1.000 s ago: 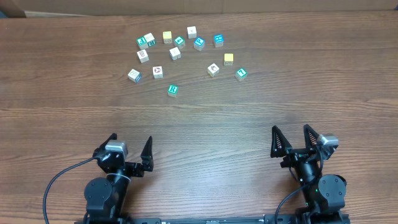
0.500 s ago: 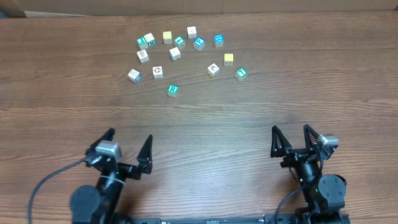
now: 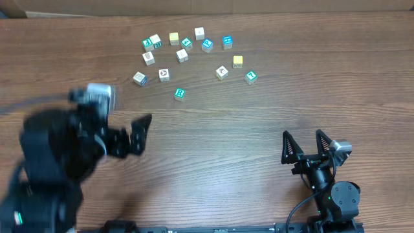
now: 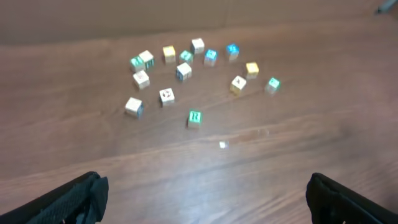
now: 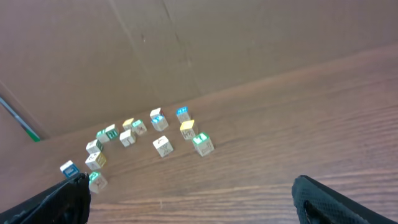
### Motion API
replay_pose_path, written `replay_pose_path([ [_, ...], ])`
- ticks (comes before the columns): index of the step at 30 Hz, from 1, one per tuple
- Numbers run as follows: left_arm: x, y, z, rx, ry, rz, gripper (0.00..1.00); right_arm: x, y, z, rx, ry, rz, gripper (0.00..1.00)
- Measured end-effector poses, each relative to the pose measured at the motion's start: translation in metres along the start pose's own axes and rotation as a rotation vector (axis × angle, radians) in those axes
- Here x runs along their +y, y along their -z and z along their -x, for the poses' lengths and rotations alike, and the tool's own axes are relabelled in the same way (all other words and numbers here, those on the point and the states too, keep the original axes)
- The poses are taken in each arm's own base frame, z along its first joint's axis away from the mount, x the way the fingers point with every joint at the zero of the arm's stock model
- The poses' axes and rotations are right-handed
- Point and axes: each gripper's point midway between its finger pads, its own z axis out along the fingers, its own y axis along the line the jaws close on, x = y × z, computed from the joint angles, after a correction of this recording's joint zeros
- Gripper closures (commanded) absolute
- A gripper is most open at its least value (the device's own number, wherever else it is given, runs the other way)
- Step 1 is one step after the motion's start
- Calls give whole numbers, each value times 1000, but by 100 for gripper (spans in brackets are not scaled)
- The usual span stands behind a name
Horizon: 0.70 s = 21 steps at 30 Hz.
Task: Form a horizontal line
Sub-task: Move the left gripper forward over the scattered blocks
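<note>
No horizontal line is formed yet. The toy cubes lie scattered in a loose cluster on the far part of the bench (image 3: 272,123), well apart from both hands. The cube with the green R (image 3: 179,94) is set alone on the near side of the cluster. The white-faced cubes (image 3: 163,75) with small dark pictures are spread among the teal-faced cubes (image 3: 207,44) and the yellow cubes (image 3: 238,61).

In its wrist view the left hand (image 4: 204,183) is seen with fingertips spread wide and nothing between them. The right hand (image 3: 302,134) is likewise held open and empty at the near edge.

The cubes are judged light, rigid and hard-faced, so little force should be needed, and one could be skidded or tipped by a glancing finger. Each is best taken from above, across two opposite flat side faces. Room for the fingers is left around the R cube and the nearer white-faced ones, while those in the far row are crowded by neighbours.

In the overhead view the left arm is smeared by blur, and only one of its fingers can be made out. The pictures on the faces are too small to be read. In the right wrist view the leftmost cubes lie right at a dark fingertip and may be partly covered.
</note>
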Motion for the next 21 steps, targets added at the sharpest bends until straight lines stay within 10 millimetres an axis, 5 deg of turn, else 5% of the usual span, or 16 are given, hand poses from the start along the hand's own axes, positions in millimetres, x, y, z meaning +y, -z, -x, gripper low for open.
replay_pose_path([
  [4, 6, -26, 20, 62, 7, -2, 0, 0, 0, 0, 0, 0, 2, 0],
  [8, 14, -63, 5, 200, 70, -10, 0, 0, 0, 0, 0, 0, 2, 0],
  [15, 19, -111, -27, 404, 149, -40, 91, 0, 0, 0, 0, 0, 2, 0],
  [21, 19, -131, -47, 514, 187, -61, 96, 0, 0, 0, 1, 0, 1, 0],
])
